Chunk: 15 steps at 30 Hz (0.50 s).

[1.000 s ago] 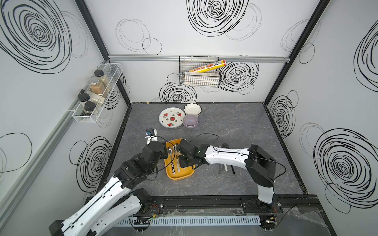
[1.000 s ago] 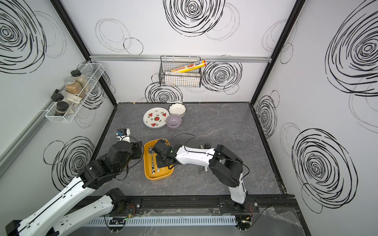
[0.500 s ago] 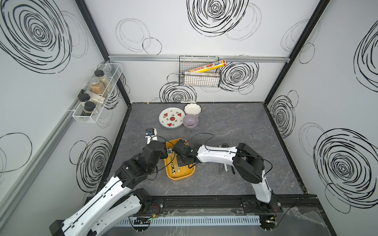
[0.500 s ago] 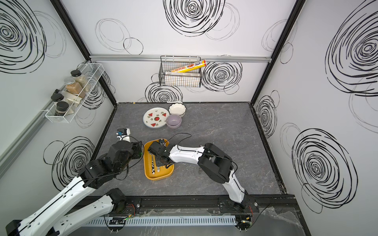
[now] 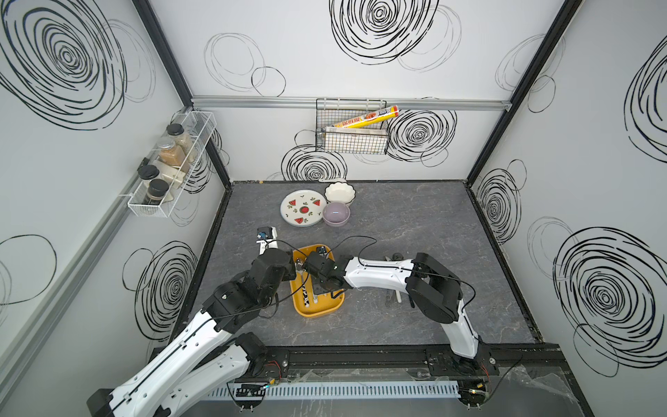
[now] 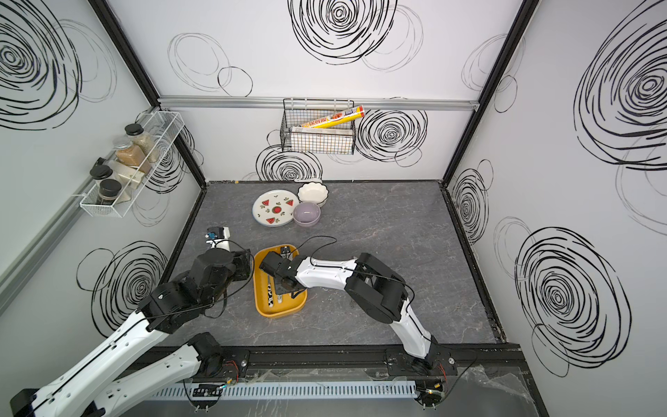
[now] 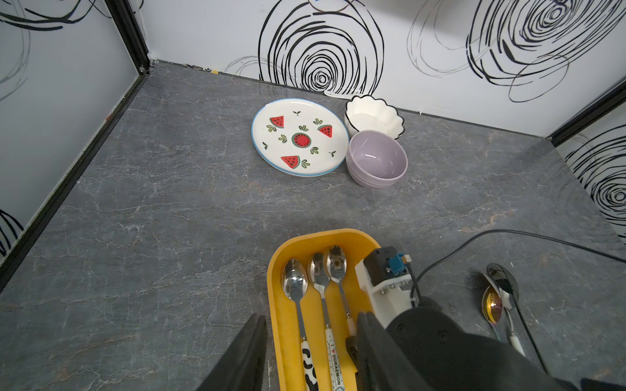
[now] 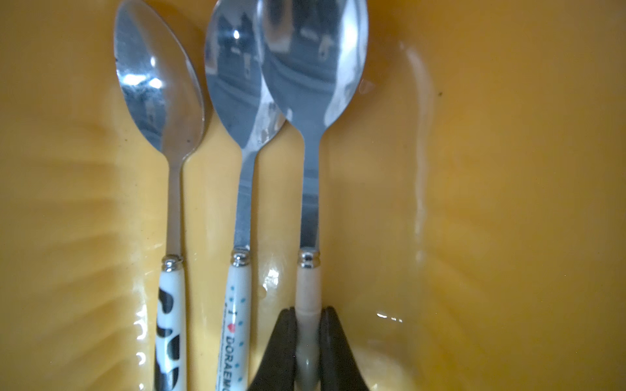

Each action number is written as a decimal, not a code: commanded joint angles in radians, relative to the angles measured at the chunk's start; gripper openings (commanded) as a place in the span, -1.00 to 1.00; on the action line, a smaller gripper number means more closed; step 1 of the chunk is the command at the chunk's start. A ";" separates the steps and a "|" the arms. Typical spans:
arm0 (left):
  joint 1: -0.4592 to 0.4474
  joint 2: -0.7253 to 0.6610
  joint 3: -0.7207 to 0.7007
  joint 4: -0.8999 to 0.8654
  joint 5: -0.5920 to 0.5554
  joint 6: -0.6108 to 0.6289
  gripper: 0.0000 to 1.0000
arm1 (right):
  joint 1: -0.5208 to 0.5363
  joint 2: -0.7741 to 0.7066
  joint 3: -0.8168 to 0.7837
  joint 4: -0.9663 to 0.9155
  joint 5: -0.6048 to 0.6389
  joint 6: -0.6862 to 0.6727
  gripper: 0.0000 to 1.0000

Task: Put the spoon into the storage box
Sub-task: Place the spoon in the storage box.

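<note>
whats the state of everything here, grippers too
storage box, holds three spoons
cream-handled spoon, in the box, handle clamped
cow-print spoon, lying loose in the box
doraemon spoon, lying loose in the box
right gripper, shut on the cream-handled spoon
left gripper, jaws open, holding nothing
loose spoons, on the table beside the box
watermelon plate, empty
purple bowl, empty
white scalloped bowl, empty

My cell: white walls with black scribble swirls, black corner posts, aluminium rail across the back. Grey marbled floor. Wire basket on the back wall, jar rack on my left.
</note>
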 commanded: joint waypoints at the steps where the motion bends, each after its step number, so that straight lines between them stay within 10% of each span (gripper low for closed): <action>1: 0.005 0.000 -0.005 0.008 -0.001 0.003 0.00 | -0.005 0.014 -0.005 -0.033 0.022 0.019 -0.82; 15: 0.006 0.001 -0.005 0.008 0.002 0.004 0.00 | -0.012 -0.002 -0.024 -0.031 0.029 0.046 -0.73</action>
